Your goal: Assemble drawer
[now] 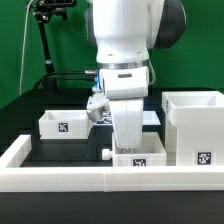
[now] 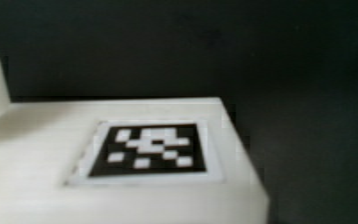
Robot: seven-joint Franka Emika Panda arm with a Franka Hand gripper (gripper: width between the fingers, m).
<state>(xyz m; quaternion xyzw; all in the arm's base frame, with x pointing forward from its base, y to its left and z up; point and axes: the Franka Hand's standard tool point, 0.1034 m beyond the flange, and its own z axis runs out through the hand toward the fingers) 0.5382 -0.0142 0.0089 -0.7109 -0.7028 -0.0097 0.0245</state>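
In the exterior view, the claw [image 1: 128,146] was masked by the arm [image 1: 125,40], so its jaws could not be seen. The marker board [image 1: 152,119] was mostly hidden behind the arm. The housing [image 1: 195,125] was cropped at that view's right edge. In the blurred wrist view, a tag [image 2: 149,150] could not be read.

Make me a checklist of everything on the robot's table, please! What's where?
Surface: black table, with a long low white border wall along its front.
Job's things: tall housing at the exterior view's right; one tray at its left; second tray against the wall, knob pointing left. The wrist view shows a blurred tag on a white part.
Clutter: nothing seen.
Grippers: gripper low over the second tray; open or shut cannot be told.
Cables: thin dark cable behind the arm.
Surroundings: green backdrop, black stand.
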